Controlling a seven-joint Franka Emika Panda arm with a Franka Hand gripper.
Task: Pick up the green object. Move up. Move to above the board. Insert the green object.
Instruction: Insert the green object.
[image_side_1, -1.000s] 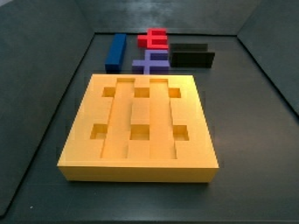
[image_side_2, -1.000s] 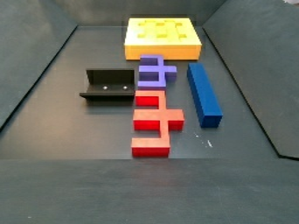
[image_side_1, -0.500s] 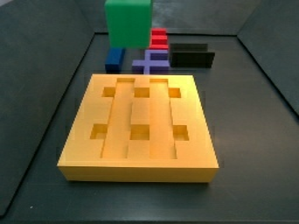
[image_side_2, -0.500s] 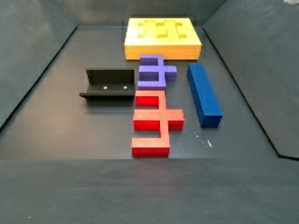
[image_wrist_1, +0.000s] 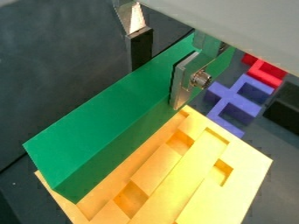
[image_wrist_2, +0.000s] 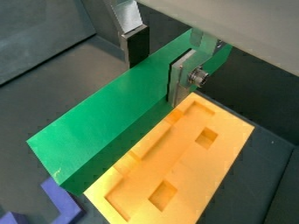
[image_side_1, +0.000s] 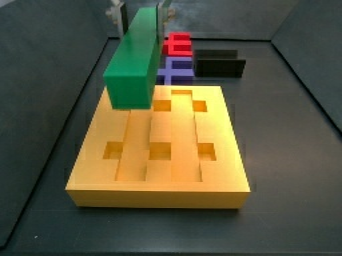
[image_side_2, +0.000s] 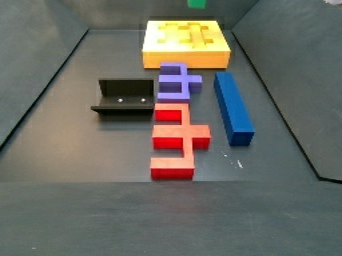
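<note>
Dark grey surface (image_side_2: 80, 140) with low dark walls holds all the pieces. At its far edge in a side view lies the board (image_side_2: 187, 42), big and yellow-orange, with grooves and square holes.

In both wrist views the gripper (image_wrist_1: 163, 63) is pinching the green object (image_wrist_1: 111, 122) near one end, a silver finger (image_wrist_1: 184, 80) flat on one side and a dark pad on the other. The bar hangs in the air above the board (image_side_1: 158, 150), and is not in a groove yet.

What could go wrong? The gripper holds the long bar near its end, so the free end might sag or swing. If the bar is a bit crooked, or beside the groove, it could land on a ridge and jam. A hard push then could make it slip in the pads.

A side view shows the green object (image_side_1: 134, 55) over the board's far left part, reaching toward the near edge. A side view from the opposite end shows only a tiny green bit (image_side_2: 197, 3) at the frame's edge, but it shows clearly the blue bar (image_side_2: 233, 106), the purple piece (image_side_2: 175, 80), the red piece (image_side_2: 174, 138) and the fixture (image_side_2: 127, 97). Only the wrist views show the grip up close.
</note>
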